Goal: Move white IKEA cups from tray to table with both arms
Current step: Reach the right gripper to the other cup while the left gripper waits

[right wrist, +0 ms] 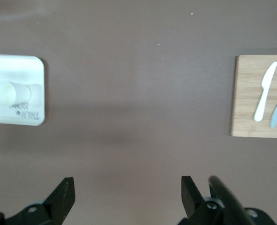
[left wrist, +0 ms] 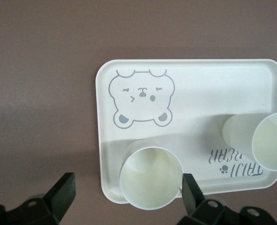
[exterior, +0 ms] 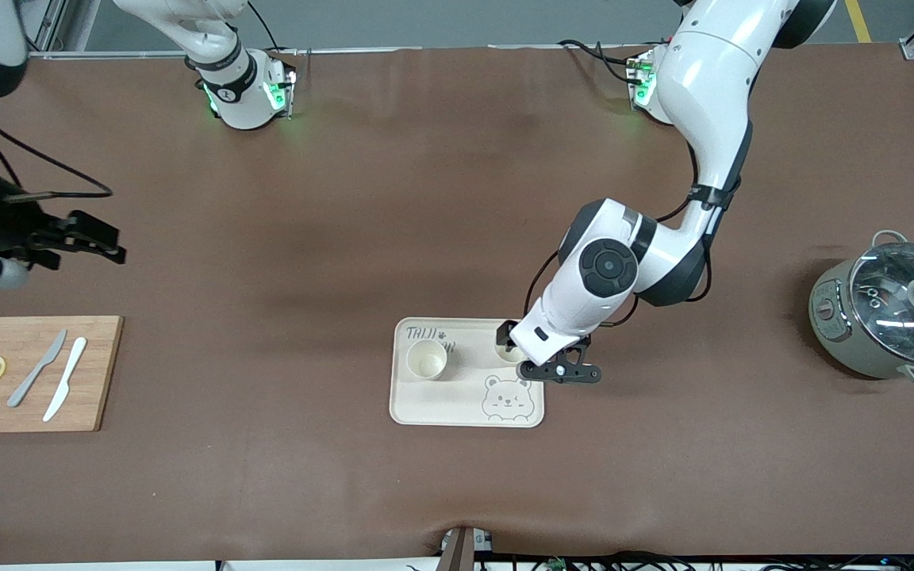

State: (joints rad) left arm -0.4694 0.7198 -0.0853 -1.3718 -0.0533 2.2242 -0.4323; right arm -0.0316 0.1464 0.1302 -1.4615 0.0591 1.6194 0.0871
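Cream rounded-rectangle tray (exterior: 466, 411) with a grey bear face lies on the brown sheet-covered table (exterior: 282, 262), holding both small off-white tapered cups upright. One cup (exterior: 426, 358) stands apart; the left gripper (left wrist: 128, 191) hangs with fingers spread wide above the other cup (left wrist: 150, 177), not gripping. At its own table end, the right gripper (right wrist: 125, 199) is moving, fingers wide apart and empty.

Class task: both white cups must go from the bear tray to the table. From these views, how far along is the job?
Done: nothing; both cups sit on the tray. In hand: the left hand, open, is still above one cup. Left: lift it out to the table, then the second cup. The right hand is moving, open, above the bare table between the tray and the cutting board.
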